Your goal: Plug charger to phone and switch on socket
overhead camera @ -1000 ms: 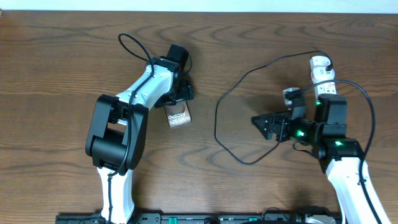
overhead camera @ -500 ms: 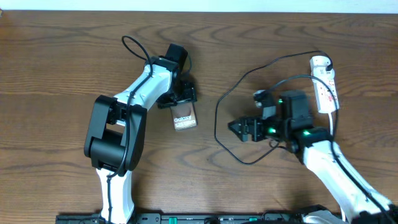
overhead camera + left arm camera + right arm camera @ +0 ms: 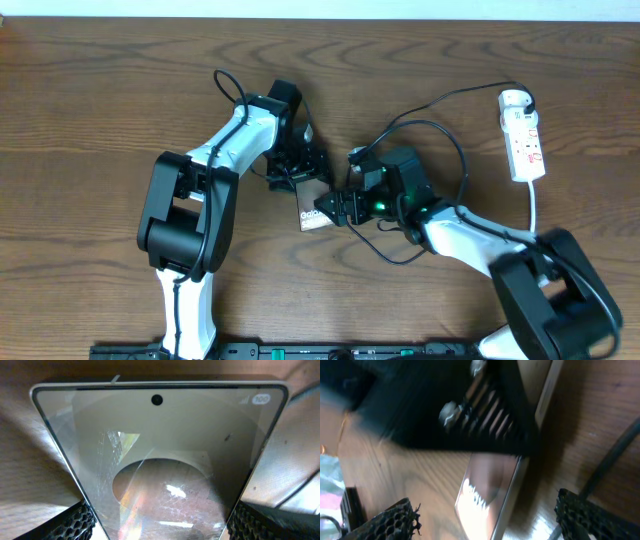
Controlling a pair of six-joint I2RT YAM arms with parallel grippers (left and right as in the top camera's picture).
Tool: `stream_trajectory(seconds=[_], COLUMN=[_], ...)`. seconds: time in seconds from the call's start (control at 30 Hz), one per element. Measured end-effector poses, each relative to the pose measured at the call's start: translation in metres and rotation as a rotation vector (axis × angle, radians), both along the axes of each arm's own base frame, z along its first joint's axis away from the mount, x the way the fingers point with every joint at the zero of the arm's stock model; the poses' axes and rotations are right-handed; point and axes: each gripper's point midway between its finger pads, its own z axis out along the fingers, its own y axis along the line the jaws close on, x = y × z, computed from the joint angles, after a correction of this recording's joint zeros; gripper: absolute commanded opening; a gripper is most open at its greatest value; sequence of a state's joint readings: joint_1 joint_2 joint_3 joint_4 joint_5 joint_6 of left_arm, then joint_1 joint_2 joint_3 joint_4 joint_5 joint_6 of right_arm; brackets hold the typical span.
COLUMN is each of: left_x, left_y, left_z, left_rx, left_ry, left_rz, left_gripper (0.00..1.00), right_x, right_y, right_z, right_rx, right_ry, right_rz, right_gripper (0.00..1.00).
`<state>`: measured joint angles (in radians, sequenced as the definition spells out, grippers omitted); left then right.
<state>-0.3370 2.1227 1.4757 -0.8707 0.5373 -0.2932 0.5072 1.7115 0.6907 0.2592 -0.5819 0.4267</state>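
Observation:
The phone [image 3: 314, 218] hangs tilted over the table's middle, its brownish lettered face up, and my left gripper [image 3: 303, 180] is shut on its two long edges. In the left wrist view the phone [image 3: 160, 450] fills the frame between the left gripper's [image 3: 160, 522] meshed pads [image 3: 75, 522]. My right gripper [image 3: 328, 210] is open, right at the phone's free end. In the right wrist view the phone [image 3: 490, 490] pokes between the right gripper's [image 3: 487, 520] spread fingers without touching them. The charger cable [image 3: 445, 96] loops from the socket [image 3: 523, 135] toward the right arm; its tip is not visible.
The socket's white cord [image 3: 533, 205] trails down toward the right arm's base. Loops of black cable lie on the wood around and under the right forearm. The left gripper's black body [image 3: 445, 405] fills the top of the right wrist view.
The right arm has swung left from near the socket to the phone. The left gripper has carried the phone right and toward the front, to meet it.

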Motion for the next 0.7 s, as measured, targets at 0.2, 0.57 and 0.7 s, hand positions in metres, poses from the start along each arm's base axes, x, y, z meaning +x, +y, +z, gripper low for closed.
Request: stream_trajectory(seconds=[0.2, 0.57, 0.7], left_x=[-0.011, -0.013, -0.013], left_y=[-0.005, -0.009, -0.009], left_z=[0.002, 0.003, 0.003], left_rx=[-0.052, -0.081, -0.081], left_ry=[0.036, 0.044, 0.044], left_rz=[-0.033, -0.042, -0.042], left_gripper=[0.79, 0.80, 0.80], right_x=[-0.001, -0.005, -0.007], right_y=[0.010, 0.015, 0.017], right_z=[-0.018, -0.023, -0.024], right_rx=[0.015, 0.030, 0.030], right_ry=[0.047, 0.122, 0.141], right_rz=[-0.014, -0.052, -0.067], right_gripper=[0.78, 0.45, 0.45])
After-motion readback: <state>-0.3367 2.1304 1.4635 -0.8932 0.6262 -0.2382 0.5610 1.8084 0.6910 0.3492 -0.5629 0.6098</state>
